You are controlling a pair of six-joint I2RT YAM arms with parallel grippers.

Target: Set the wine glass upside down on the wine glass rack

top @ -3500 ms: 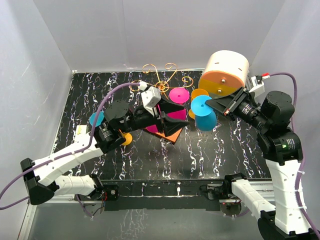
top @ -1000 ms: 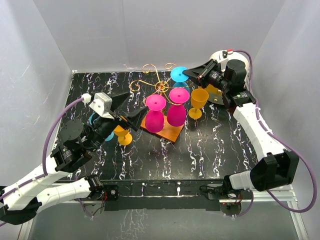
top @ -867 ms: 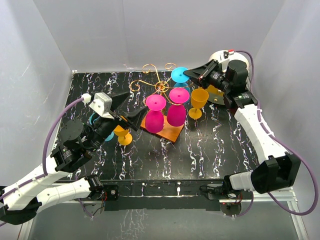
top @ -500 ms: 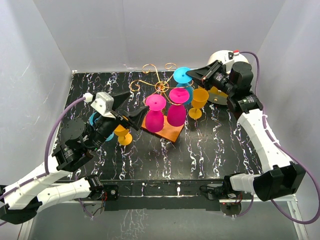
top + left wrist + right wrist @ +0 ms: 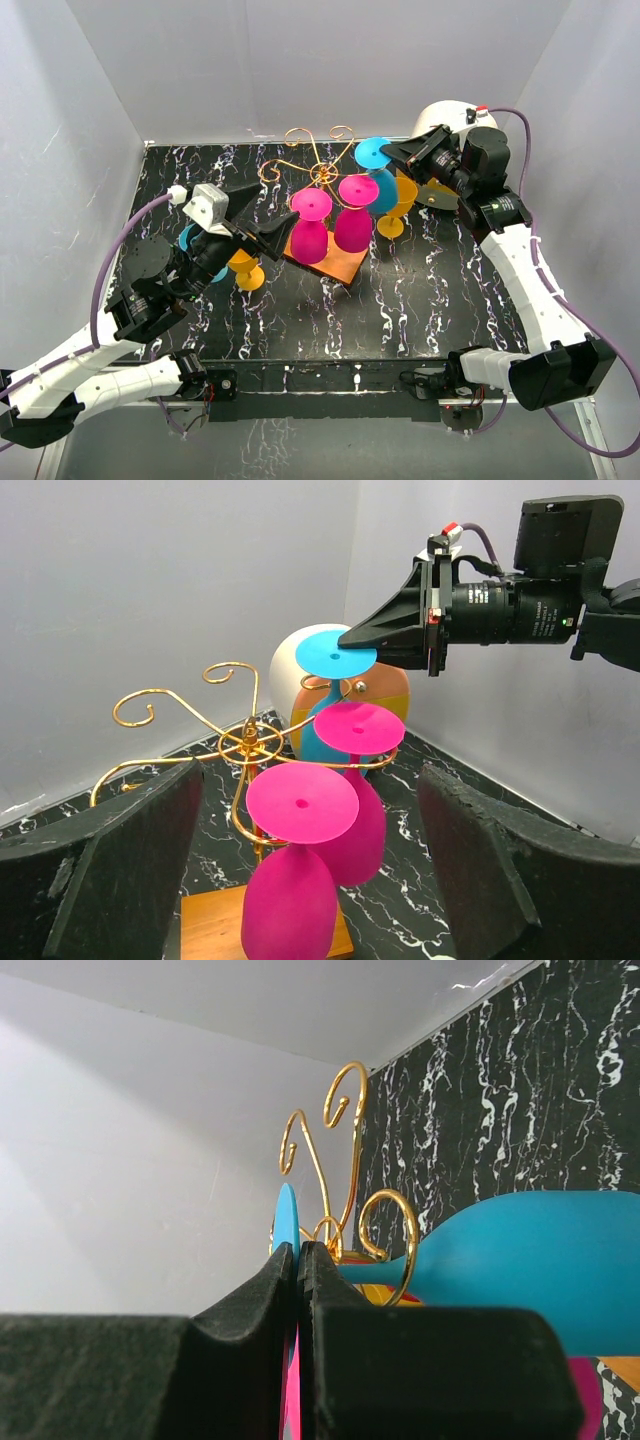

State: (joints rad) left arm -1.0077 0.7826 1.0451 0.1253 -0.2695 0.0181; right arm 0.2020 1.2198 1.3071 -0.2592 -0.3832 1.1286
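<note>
Step in hand: hanging. Your right hand [image 5: 386, 151] is clenched on the foot of the blue wine glass [image 5: 380, 172], which is held upside down at the right side of the rack [image 5: 316, 150], above the tabletop [image 5: 300, 320]. In the right wrist view the fingers [image 5: 262, 1285] pinch the thin edge of the foot, and one gold curl of the rack lies across the narrow end of the bowl. Whether the stem sits inside that curl cannot be told.

Next move, as judged: slide the stem fully into the curl, lower until the foot rests on the wire, and only then let go. Releasing early risks a drop.

Your left hand [image 5: 278, 206] is released, fingers wide apart, just beside the rack and touching nothing.

Containers: two pink glasses [image 5: 310, 226] hang mouth-down on the rack over its wooden base [image 5: 343, 266], so they hold nothing. An orange glass [image 5: 392, 227] stands upright behind the blue one, its inside hidden. A cream drum [image 5: 448, 111] sits at the back right; its contents are not visible.
</note>
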